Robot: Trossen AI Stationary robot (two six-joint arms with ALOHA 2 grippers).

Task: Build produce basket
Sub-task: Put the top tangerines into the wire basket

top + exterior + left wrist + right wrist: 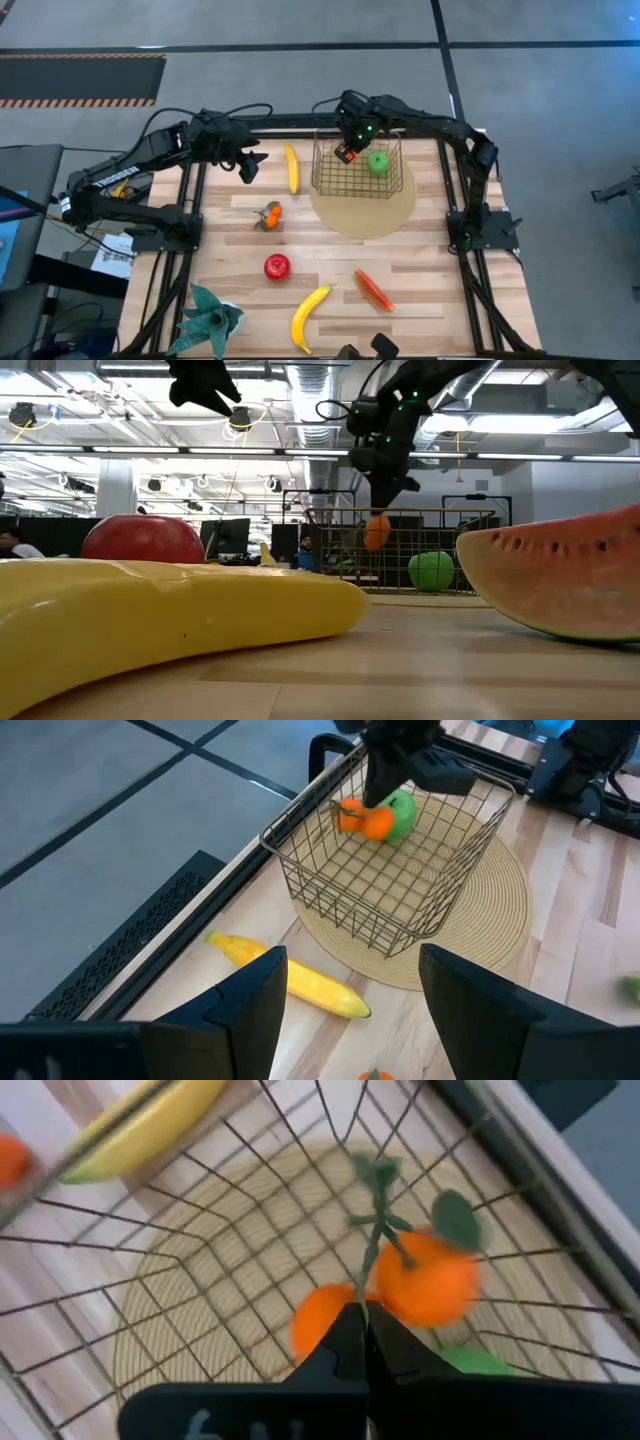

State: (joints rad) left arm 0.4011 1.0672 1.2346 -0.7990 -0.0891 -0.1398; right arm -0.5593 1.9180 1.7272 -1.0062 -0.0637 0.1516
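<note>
The gold wire basket (355, 168) stands on a round tan mat (365, 212) at the table's far side, with a green apple (378, 163) resting on its floor. My right gripper (347, 150) is over the basket's far left part, shut on an orange cluster (425, 1285) with green leaves. The cluster also shows in the low view (376, 532) and in the left wrist view (362, 820). My left gripper (250, 165) is open and empty, left of the basket and of a banana (291, 168) that lies on the table. My right gripper pinches the cluster between its two shut fingers where the green stem (372, 1270) meets the two oranges. The fingers come from above, pointing down. The cluster hangs below the fingertips (385, 500), inside the basket's walls and clear of its floor, beside the green apple.
On the bare wood lie a second orange cluster (269, 215), a red apple (277, 266), a second banana (308, 318) and an orange-red slice (373, 289). A teal spiky plant (210, 318) stands at the near left corner.
</note>
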